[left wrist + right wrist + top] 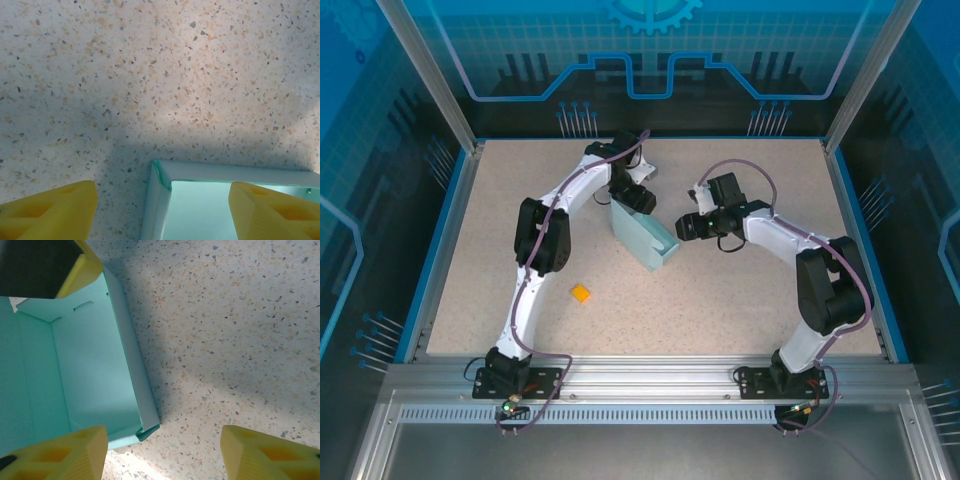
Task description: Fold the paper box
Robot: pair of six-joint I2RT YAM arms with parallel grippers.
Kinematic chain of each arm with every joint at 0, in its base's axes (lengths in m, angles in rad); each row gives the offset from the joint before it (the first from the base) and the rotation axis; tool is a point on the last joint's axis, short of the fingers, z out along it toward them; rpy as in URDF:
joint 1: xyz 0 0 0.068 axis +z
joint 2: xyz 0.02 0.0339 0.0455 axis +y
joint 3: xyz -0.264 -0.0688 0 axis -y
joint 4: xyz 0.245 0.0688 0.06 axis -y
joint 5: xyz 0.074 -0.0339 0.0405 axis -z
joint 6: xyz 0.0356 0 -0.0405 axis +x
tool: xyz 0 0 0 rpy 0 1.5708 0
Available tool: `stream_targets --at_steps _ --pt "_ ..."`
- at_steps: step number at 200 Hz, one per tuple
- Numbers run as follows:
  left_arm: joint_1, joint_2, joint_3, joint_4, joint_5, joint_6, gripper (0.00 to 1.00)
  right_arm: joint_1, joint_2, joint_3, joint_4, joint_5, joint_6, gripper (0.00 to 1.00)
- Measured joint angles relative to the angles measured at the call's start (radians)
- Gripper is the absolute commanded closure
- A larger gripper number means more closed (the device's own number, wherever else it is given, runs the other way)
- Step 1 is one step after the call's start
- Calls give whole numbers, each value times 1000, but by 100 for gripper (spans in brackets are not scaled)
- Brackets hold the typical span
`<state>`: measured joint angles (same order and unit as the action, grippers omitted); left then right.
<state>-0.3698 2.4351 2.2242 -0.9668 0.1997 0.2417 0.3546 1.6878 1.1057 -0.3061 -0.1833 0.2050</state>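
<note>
Left pincer (162,200) hangs open over one corner of the paper box (200,210), which stretches away to the open right pincer (164,440) at its other end.

Both arms reach toward mid-frame, jaws apart.
The left arm (575,190) arcs up from lower left, the left gripper (632,196) at upper centre. The right arm (775,232) bends in from lower right, the right gripper (686,226) pointing left. Yellow fingers (50,210) stand wide.
</note>
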Motion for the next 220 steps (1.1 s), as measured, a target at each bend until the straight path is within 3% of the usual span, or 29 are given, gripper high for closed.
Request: stream_targets --at_steps 115,220 --pt "30 3 -35 89 2 23 25 11 -30 -14 -1 19 -15 38" --pt "115 -18 -69 193 122 -57 25 14 -30 -14 -11 18 -15 37"
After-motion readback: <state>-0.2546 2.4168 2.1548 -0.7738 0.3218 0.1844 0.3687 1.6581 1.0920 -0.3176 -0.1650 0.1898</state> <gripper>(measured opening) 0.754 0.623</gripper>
